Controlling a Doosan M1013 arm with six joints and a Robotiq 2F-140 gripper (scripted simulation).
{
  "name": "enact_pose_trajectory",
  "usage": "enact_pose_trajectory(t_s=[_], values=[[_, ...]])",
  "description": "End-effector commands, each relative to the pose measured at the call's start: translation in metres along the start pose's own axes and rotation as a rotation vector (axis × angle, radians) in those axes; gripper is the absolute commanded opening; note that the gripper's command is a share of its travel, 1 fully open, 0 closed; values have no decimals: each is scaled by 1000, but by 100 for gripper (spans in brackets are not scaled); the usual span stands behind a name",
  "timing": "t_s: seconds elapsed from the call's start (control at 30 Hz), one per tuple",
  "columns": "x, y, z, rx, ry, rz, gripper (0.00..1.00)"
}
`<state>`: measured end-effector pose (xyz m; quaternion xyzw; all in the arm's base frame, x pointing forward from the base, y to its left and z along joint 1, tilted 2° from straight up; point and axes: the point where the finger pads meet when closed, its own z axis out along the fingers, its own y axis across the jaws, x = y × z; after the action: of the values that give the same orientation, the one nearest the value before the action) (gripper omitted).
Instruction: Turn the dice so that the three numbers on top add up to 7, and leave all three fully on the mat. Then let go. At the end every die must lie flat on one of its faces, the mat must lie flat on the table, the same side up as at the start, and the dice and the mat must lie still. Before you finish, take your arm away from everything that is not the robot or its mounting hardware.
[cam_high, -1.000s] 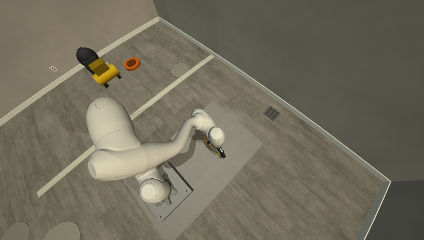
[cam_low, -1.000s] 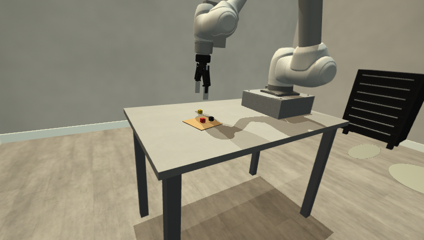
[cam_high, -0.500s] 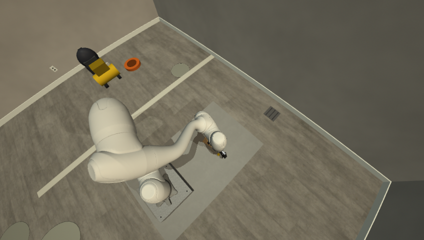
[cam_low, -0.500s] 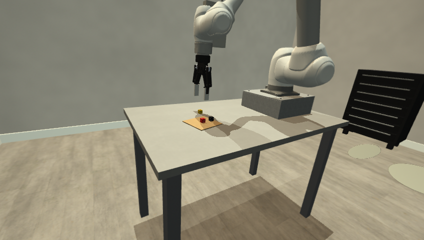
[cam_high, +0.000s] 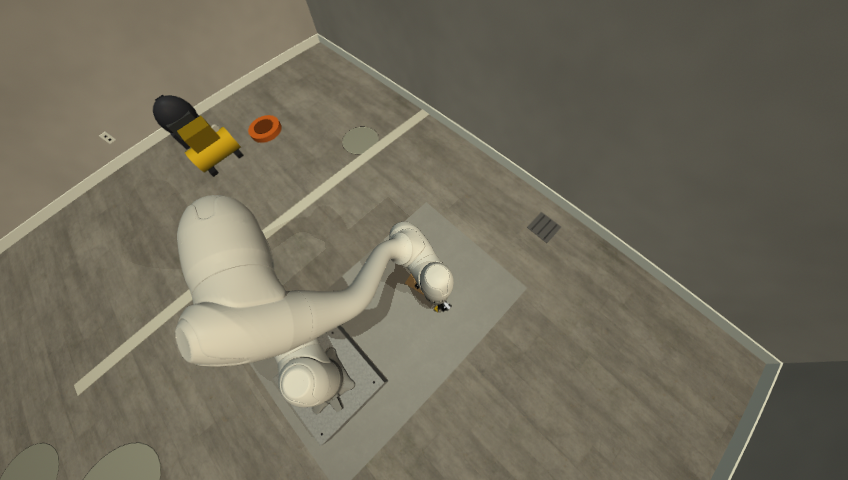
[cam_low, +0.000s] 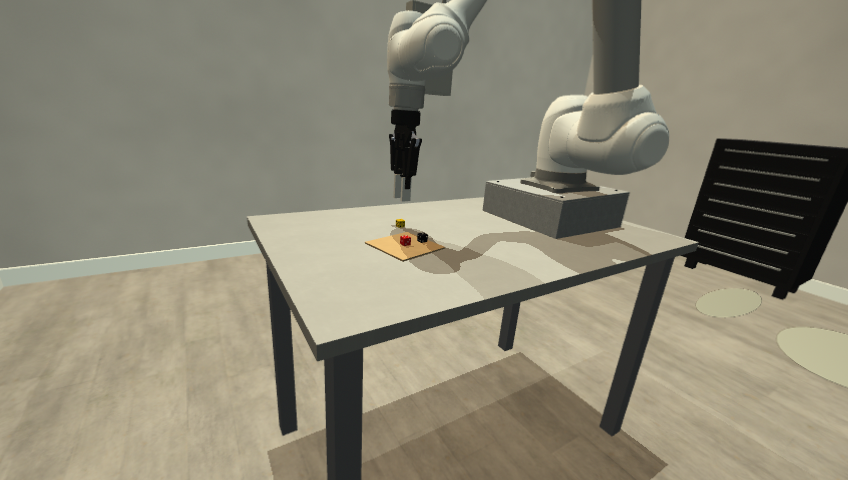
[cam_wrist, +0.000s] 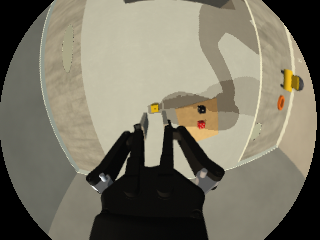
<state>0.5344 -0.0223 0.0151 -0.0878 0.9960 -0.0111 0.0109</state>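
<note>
A tan mat (cam_low: 404, 247) lies flat on the grey table. A red die (cam_low: 405, 239) and a black die (cam_low: 421, 236) sit on it. A yellow die (cam_low: 399, 223) sits on the bare table just beyond the mat's far edge. My gripper (cam_low: 402, 192) hangs well above the table, over the yellow die, pointing down. Its fingers are drawn close together with a narrow gap and nothing between them. The wrist view shows the fingers, with the yellow die (cam_wrist: 155, 108) just past the tips and the mat (cam_wrist: 200, 118) with the red die (cam_wrist: 202, 123) to the right. The dice's pips are too small to read.
The arm's grey base block (cam_low: 554, 205) stands on the table's far right part, and the arm's shadow falls across the mat's right side. A black slatted rack (cam_low: 767, 208) stands on the floor to the right. The table's left edge is not far from the mat.
</note>
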Motion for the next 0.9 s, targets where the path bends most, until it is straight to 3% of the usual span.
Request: enact_pose_trajectory(t_s=[0.0,0.87], values=[[0,0,0,0,0,0,21],[0,0,3,-1,0,-7,21]])
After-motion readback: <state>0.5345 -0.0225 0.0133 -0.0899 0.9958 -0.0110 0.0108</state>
